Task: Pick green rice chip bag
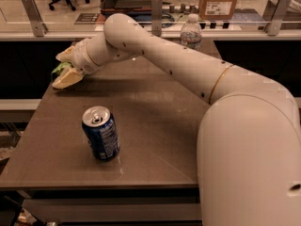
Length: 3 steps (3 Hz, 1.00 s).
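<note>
The green rice chip bag (59,69) lies at the table's far left edge. Only a sliver of light green shows between the fingers. My gripper (66,68) reaches across the table and sits over the bag. One tan finger (66,55) is behind the bag and the other (68,79) in front of it. The fingers look closed in on the bag, which rests at table height. The arm hides most of the bag.
A blue soda can (100,133) stands upright at the front left of the brown table (155,126). A clear water bottle (191,32) stands at the back edge. Behind the table run a rail, posts and a cardboard box (217,1).
</note>
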Each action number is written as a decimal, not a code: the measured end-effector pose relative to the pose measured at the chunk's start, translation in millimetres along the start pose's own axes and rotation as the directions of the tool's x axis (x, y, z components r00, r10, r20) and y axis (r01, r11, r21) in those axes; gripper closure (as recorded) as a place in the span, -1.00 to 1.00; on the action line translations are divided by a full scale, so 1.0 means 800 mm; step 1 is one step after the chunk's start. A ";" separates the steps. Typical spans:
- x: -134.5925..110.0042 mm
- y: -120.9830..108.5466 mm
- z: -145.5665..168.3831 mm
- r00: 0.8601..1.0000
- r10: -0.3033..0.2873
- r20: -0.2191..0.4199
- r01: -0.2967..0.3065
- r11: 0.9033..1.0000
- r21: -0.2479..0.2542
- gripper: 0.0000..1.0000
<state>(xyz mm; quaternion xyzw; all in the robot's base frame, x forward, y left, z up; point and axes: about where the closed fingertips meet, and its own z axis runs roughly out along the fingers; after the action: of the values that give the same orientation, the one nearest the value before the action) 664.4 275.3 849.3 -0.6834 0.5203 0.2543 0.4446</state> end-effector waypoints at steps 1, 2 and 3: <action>-0.002 0.001 0.001 1.000 -0.004 -0.001 0.004 1.000 -0.002 0.28; -0.002 0.003 0.004 1.000 -0.004 0.000 0.004 1.000 -0.007 0.76; -0.003 0.004 0.007 1.000 -0.004 0.001 0.004 1.000 -0.011 1.00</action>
<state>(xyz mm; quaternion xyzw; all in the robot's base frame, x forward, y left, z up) 661.0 281.3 847.3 -0.6867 0.5171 0.2567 0.4417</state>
